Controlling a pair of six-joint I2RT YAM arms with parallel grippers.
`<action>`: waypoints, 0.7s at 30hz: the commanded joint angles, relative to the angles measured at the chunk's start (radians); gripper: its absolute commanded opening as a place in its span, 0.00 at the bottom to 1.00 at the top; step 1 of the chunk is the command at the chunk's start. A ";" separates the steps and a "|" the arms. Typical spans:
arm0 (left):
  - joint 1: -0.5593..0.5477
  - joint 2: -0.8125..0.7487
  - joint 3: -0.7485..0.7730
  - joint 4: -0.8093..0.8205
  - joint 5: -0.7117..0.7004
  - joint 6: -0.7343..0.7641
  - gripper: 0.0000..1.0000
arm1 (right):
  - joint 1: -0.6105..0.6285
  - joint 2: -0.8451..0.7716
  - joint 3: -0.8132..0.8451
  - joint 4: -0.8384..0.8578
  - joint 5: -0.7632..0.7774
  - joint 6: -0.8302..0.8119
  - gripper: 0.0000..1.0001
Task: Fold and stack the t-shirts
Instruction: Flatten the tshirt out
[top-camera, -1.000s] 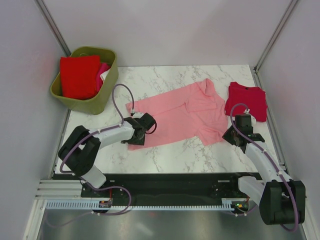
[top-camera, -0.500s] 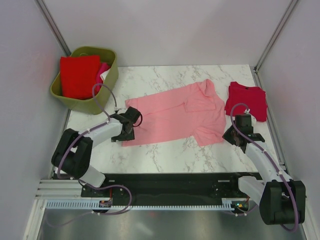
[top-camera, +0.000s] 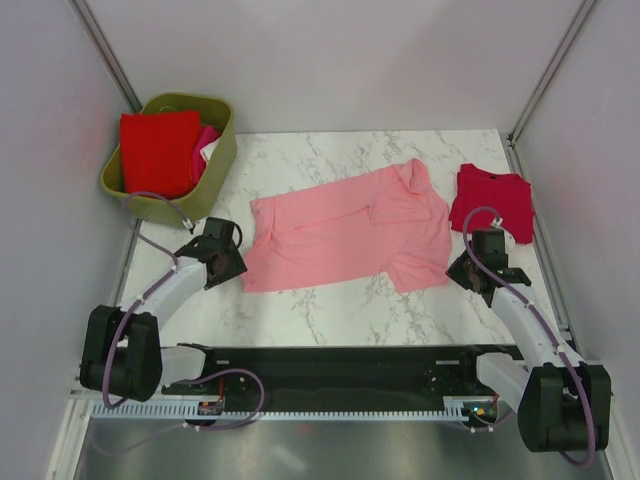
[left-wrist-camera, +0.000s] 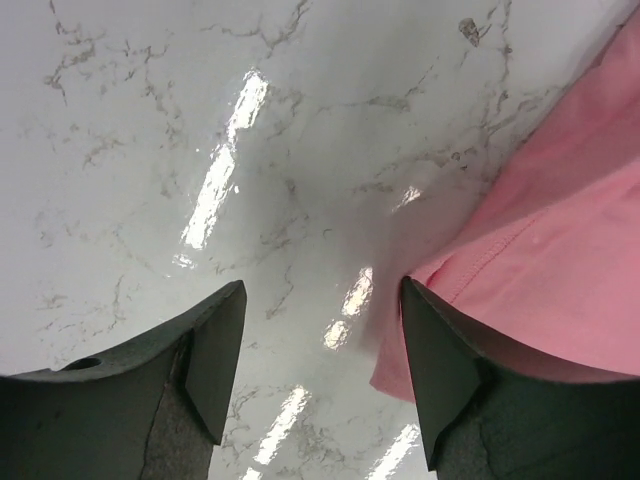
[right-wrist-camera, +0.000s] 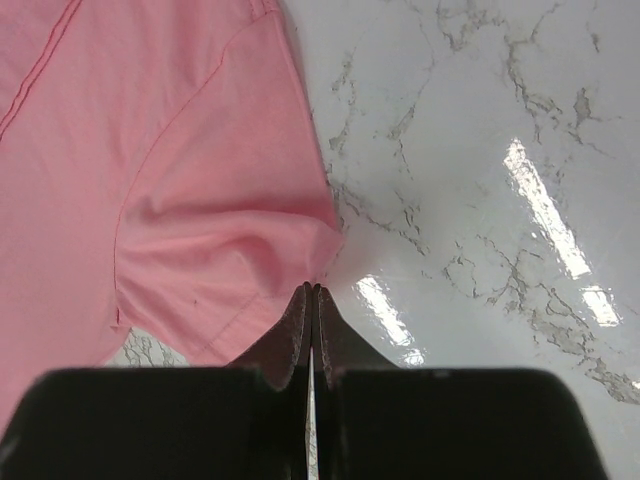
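Pale-pink t-shirt (top-camera: 345, 235) lies flat, lightly creased; right gripper (right-wrist-camera: 312, 292) pinches its puckered sleeve edge, left gripper (left-wrist-camera: 322, 290) hangs spread just beside its hem corner.

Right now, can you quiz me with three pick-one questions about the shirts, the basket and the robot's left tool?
1. What colour is the basket?
A) blue
B) olive green
C) white

2. Where is the dark crimson t-shirt?
A) in the basket
B) on the table, to the right of the light pink t-shirt
C) on the floor

3. How is the left tool?
A) shut on a shirt
B) holding the basket
C) open, holding nothing

Answers:
1. B, because its walls look olive green.
2. B, because it lies on the marble beside the pink one.
3. C, because its fingers stand apart over bare table.
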 joint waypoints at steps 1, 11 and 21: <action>0.050 -0.148 -0.057 0.114 0.085 -0.017 0.70 | -0.006 -0.014 0.016 -0.002 0.006 -0.002 0.00; -0.071 -0.250 -0.100 0.113 0.170 0.043 0.69 | -0.006 0.003 0.022 0.005 -0.006 -0.002 0.00; -0.234 0.049 0.079 -0.001 -0.062 0.057 0.70 | -0.006 0.012 0.019 0.010 -0.020 0.000 0.00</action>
